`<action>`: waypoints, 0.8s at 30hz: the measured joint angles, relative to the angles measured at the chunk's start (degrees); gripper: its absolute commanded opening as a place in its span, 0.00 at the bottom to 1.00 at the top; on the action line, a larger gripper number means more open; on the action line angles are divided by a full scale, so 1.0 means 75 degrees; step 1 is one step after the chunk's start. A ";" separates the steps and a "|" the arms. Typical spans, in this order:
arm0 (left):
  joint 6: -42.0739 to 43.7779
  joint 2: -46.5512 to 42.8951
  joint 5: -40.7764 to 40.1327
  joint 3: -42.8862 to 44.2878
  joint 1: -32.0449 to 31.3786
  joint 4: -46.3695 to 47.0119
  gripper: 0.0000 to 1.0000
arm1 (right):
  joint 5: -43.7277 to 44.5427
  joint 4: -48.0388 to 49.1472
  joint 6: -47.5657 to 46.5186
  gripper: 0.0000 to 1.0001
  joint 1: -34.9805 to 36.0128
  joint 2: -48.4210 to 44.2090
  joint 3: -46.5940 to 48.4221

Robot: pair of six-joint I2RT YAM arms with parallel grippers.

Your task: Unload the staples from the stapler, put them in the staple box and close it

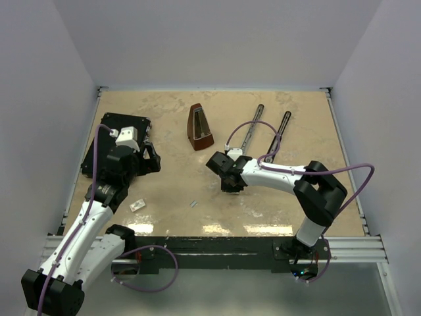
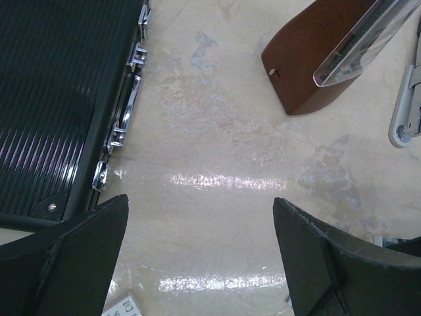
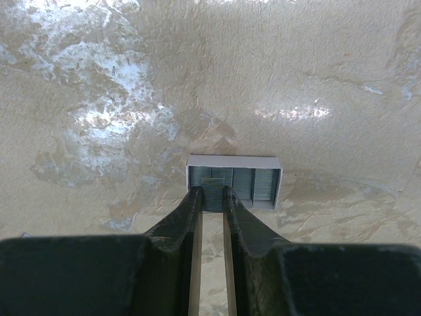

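1. The right gripper [image 3: 211, 192] fills the bottom of its wrist view. Its fingers are drawn together to a thin slot. The tips sit at the near edge of a white-rimmed tray [image 3: 233, 159] in mid-frame, which is packed with grey staple rows [image 3: 253, 183]. I cannot tell whether a strip is pinched in that slot.
2. I judge the step in hand to be working a strip at this tray, either seating it or drawing it out.
3. To do it well:
   - Keep the tips level with the tray floor and move only along the rows.
   - Keep the squeeze light, because a staple strip probably snaps or fans apart under side load.
   - Lift straight up before travelling, since a dragged fingertip could tip the tray or push it along the table.
4. The stapler [image 1: 284, 124] lies opened at the upper right of the overhead view, with its two long bars splayed and just behind the right wrist. A loose staple strip [image 1: 193, 203] lies on the table at lower centre, apart from both grippers.
5. The right arm rises from its base at the lower right and folds at a high elbow. Its forearm runs left to centre frame, with the wrist pitched down so the fingers meet the table at a steep angle.
6. The left arm leans up the left side of the overhead view. The left gripper [image 2: 200, 201] has its fingers spread wide and holds nothing. It hangs just beside the black case [image 2: 52, 99], facing the brown metronome [image 1: 199, 127].
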 measured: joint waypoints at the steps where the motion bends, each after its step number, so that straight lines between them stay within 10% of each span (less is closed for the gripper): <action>1: 0.0000 0.0000 0.0000 0.0000 0.0000 0.0000 0.96 | 0.0003 0.0000 0.0003 0.16 0.0000 0.0000 0.0000; 24: 0.0000 0.0000 0.0003 -0.0003 0.0000 0.0000 0.96 | 0.0012 -0.0099 0.0073 0.29 0.0000 0.0052 0.0035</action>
